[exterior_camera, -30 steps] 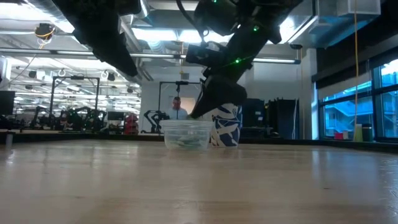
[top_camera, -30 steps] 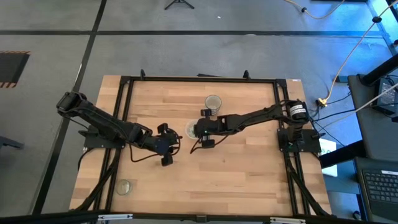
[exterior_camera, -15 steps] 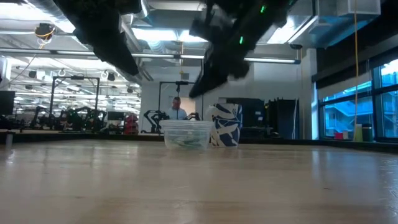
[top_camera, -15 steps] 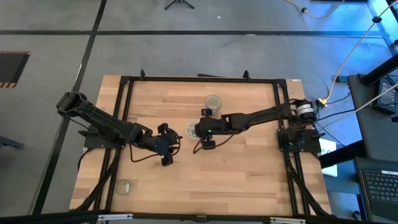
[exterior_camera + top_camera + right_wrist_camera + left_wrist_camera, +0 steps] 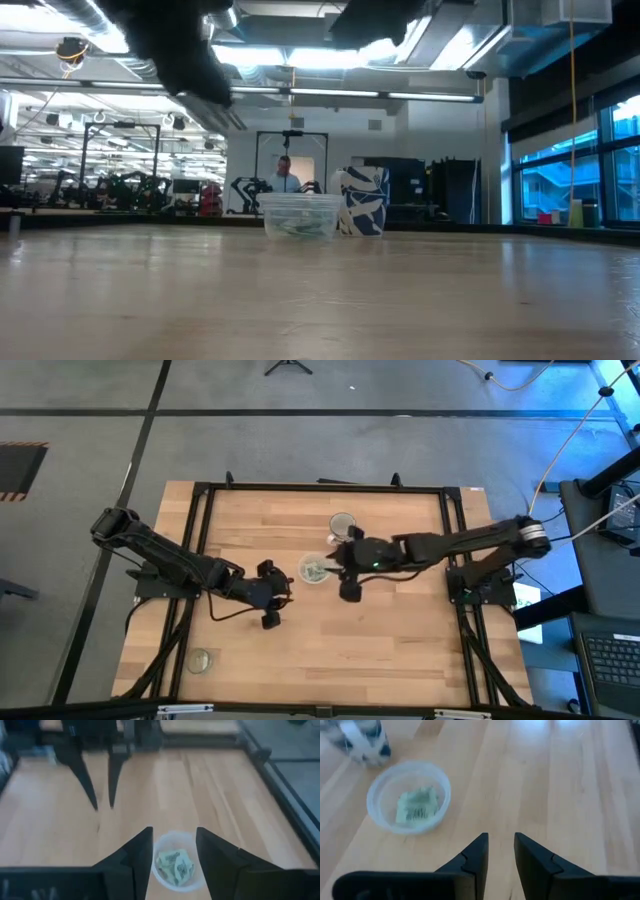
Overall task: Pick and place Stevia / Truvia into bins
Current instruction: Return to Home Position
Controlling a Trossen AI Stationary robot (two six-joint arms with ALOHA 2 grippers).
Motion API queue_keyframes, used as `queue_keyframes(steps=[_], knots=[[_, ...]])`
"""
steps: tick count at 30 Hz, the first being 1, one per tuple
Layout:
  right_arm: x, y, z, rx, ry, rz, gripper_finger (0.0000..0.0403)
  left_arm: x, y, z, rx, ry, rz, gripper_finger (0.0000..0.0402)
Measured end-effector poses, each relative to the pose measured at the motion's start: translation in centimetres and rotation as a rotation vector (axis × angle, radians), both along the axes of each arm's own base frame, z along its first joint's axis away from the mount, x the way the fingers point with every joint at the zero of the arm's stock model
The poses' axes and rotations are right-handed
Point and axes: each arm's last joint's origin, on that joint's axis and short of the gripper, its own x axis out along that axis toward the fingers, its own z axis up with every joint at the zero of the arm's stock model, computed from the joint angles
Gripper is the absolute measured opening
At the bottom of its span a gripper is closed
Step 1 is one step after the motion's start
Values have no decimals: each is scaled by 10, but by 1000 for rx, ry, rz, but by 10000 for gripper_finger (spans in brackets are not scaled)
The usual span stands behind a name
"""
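Observation:
The bin (image 5: 313, 570), a small clear round cup, stands on the table's middle; it shows in the low view (image 5: 300, 215) too. Pale green Stevia sachets (image 5: 174, 862) lie flat on its bottom, also seen in the left wrist view (image 5: 417, 805). My right gripper (image 5: 174, 845) hangs open just to the right of the bin and above it, with nothing between its fingers; in the high view it (image 5: 336, 564) sits beside the cup. My left gripper (image 5: 500, 851) stands open to the left of the bin, near the table's middle (image 5: 275, 595), and is empty.
A patterned cup (image 5: 362, 205) stands just beyond the bin, toward the far edge (image 5: 343, 523). A small flat clear round piece (image 5: 200, 660) lies near the front left corner. A person (image 5: 285, 172) stands far off in the room behind the table.
My right gripper has gone up from the bin, to the top edge of the low view's picture. The bin and its sachets have stayed where they were.

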Motion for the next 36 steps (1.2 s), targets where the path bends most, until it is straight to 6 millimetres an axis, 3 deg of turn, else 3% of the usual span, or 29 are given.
queue_keyframes(steps=[4,9,14,17,26,36], knots=[[-22,3,24,12,-61,15,154,2,0,8,9,-65,-40,88],[-51,8,40,44,-118,35,154,-6,10,37,-51,-200,-125,88],[-82,5,49,97,-174,20,154,-38,34,72,-8,-348,-97,88],[-105,1,47,124,-203,7,154,-64,51,80,-4,-439,-53,88],[-178,-14,31,213,-420,-11,154,-128,78,66,-18,-678,20,88],[-231,-28,1,294,-568,-78,154,-160,90,26,-9,-780,166,88]])
